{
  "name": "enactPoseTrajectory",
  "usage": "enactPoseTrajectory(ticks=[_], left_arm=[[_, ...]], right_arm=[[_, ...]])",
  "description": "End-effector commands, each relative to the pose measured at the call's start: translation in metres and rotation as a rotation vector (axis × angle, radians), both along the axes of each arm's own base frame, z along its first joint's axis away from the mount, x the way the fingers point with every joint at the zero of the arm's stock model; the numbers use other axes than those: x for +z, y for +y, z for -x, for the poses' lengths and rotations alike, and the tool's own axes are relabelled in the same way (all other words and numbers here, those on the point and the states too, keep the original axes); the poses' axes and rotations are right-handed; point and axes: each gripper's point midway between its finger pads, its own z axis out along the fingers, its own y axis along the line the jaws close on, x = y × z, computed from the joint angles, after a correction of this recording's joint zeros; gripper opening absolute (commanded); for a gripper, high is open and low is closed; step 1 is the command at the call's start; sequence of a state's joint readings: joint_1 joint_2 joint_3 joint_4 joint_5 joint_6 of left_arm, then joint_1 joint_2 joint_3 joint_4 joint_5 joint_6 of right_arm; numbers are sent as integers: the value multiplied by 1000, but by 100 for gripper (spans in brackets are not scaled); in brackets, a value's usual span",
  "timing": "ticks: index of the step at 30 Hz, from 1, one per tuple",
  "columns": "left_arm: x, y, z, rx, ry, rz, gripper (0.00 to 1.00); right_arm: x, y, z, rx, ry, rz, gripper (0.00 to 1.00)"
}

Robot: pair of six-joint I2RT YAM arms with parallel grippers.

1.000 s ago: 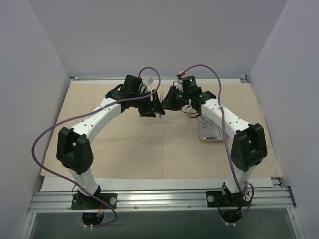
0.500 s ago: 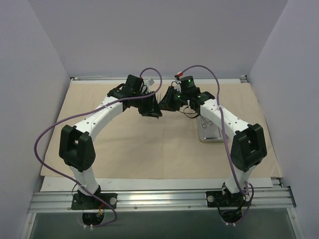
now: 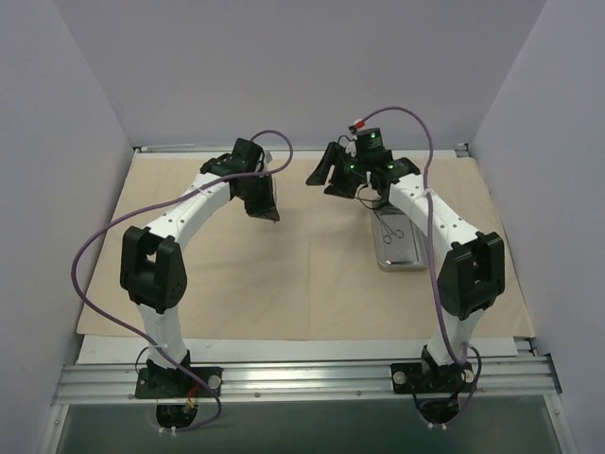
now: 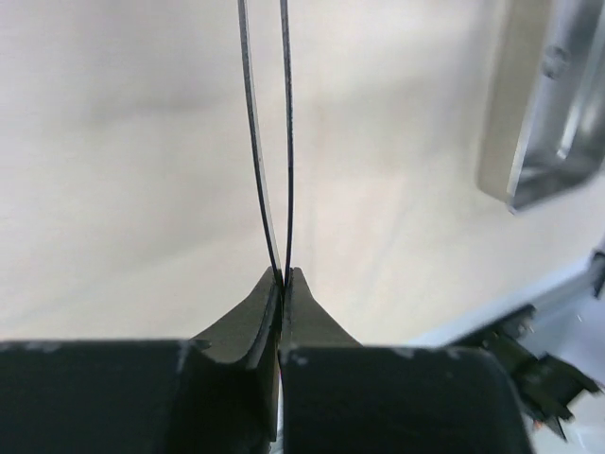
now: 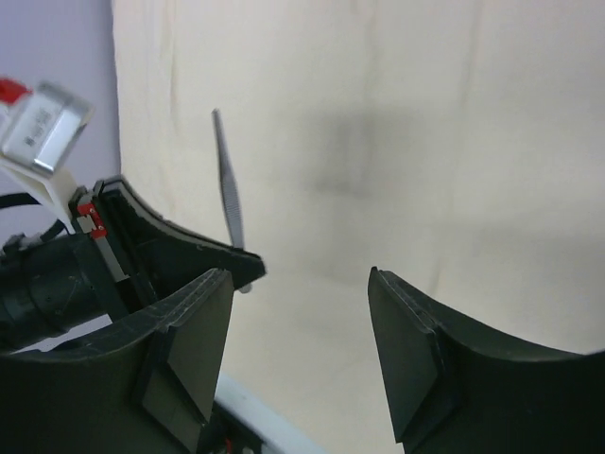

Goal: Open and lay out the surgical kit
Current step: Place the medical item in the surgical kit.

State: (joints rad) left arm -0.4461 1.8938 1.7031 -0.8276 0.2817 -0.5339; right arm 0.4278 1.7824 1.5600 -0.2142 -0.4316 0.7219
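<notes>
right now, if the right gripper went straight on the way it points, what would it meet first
Probably the beige cloth, seen between its open jaws; depth is unclear. The left gripper, holding a thin instrument, sits just beside that line.

Three plain walls box the place in: a back wall (image 3: 302,66), a left wall (image 3: 47,189) and a right wall (image 3: 562,142), all pale greyish lilac, bare and matte. The desk (image 3: 284,348) shows white along its near edge, and a ribbed aluminium rail (image 3: 302,380) runs across just in front of it. A thin metal strip (image 3: 189,148) lines the far edge against the back wall. Below the rail lies a dull grey-green panel (image 3: 302,426). The light is soft and even, with only faint shadows.
</notes>
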Motion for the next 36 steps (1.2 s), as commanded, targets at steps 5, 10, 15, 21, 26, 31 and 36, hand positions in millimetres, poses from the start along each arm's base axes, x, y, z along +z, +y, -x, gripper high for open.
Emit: enactPoseTrajectory(ticks=[5,10,15,21,26,31,36], left_arm=[[-38,55,-40,110,-12,-242,2],[-80,62,-56,92,37,-333,4],[-104,69,-72,78,38,-419,9],[-118,77,-76,53,54,-481,15],[-122,77,-77,45,58,-487,23],[-122,78,-78,39,67,-495,38],[-86,83,-79,65,21,-475,55]], right_arm=[[-15,-112,-36,-197,31,224,60],[-31,-157,-37,-250,79,296,60],[-44,-181,-36,-256,97,351,60],[-61,-196,-28,-243,128,425,59],[-74,-200,-23,-239,153,431,59],[-80,-202,-21,-237,161,434,59],[-83,-209,-25,-244,154,456,59]])
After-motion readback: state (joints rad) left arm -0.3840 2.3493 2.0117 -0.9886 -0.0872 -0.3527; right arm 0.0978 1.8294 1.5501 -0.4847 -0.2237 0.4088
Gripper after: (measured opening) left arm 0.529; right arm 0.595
